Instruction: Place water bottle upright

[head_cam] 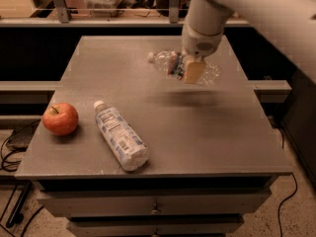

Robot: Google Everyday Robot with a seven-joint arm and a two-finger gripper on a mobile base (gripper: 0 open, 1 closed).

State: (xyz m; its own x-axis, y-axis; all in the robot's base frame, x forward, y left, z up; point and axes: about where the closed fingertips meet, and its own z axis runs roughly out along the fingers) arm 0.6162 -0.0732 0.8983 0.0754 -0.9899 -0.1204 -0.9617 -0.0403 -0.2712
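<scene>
Above the far half of the table [222, 142]: water bottle [163, 62], near-horizontal and clear of the table top, white cap toward the table's left edge — gripper [190, 73] clamped across its middle. Step in hand, as judged: turn it cap-up, lower until the base sits flat on the table, then release. Far finger hidden behind the bottle — base end hard to make out.
</scene>
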